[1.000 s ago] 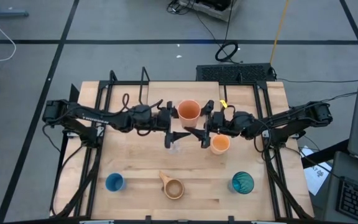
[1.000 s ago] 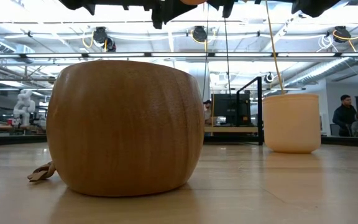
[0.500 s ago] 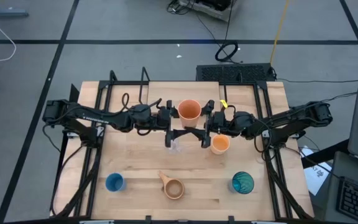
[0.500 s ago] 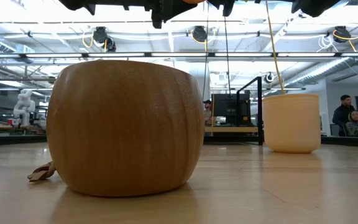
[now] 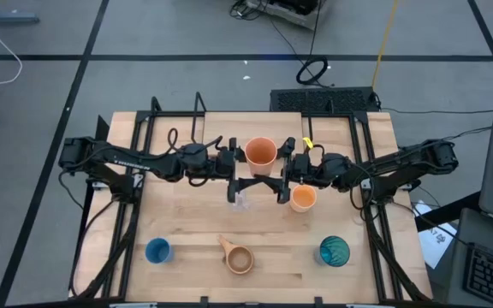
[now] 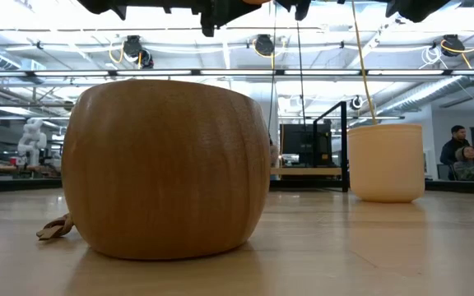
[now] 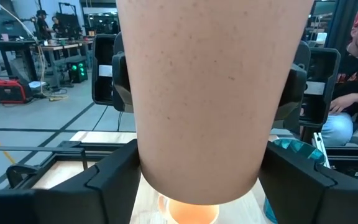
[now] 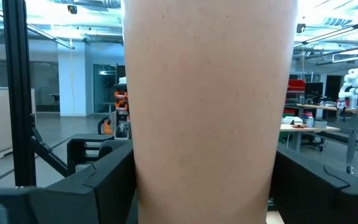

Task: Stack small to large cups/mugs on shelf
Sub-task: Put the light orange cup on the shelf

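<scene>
An orange cup [image 5: 260, 152] is up in the air over the middle of the table, mouth up, between my two grippers. My left gripper [image 5: 243, 164] comes at it from the table's left and my right gripper [image 5: 279, 164] from the table's right. The cup fills both wrist views [image 7: 204, 93] [image 8: 210, 93]. A second orange cup [image 5: 303, 198] and a tiny clear cup [image 5: 243, 202] stand on the tabletop below. A blue cup [image 5: 157, 251], a tan mug [image 5: 239, 258] and a teal tumbler [image 5: 334, 251] stand along the near edge. I cannot pick out the shelf. My left gripper pinches the orange cup's lower wall [image 7: 151, 162] between its two fingers [image 7: 114, 174], one on the near side and one on the far side. The fingers lie level, coming from the table's left. The cup is upright and lifted clear. My right gripper pinches the same cup's lower wall [image 8: 145, 168] between its two fingers [image 8: 104, 177], on the near and far sides. The fingers lie level, coming from the table's right. The cup stays upright between both grippers, clear of the table.
In the low view the tan mug [image 6: 167, 168] stands close and a pale cup [image 6: 385, 160] farther right. Black metal frames [image 5: 135, 171] run along both table sides. A person [image 7: 353, 68] sits beyond the table, and other people [image 6: 459, 152] show far off.
</scene>
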Tool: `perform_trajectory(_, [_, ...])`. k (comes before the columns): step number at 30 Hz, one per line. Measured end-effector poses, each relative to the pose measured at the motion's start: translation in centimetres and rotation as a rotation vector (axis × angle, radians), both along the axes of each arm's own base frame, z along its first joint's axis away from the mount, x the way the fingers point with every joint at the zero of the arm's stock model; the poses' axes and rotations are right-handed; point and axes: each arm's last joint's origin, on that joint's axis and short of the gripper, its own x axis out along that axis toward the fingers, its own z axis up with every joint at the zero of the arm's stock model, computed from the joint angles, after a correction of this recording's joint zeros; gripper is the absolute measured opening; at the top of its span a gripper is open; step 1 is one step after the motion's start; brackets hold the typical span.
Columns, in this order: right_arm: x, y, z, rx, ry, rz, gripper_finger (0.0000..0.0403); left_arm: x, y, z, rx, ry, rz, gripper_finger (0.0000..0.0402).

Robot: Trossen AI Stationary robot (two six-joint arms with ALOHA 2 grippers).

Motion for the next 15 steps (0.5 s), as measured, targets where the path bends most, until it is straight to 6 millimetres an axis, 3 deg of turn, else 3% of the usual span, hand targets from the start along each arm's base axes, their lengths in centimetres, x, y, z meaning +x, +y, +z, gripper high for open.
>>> perform_trajectory(8, [0.01, 0.02, -0.04, 0.001, 0.004, 0.004, 0.0295, -0.02, -0.2, 0.39, 0.01, -0.041, -0.004, 0.0323])
perform_trajectory(15, [0.02, 0.02, -0.05, 0.003, 0.005, 0.003, 0.0295, -0.03, -0.2, 0.44, 0.009, -0.045, -0.004, 0.029])
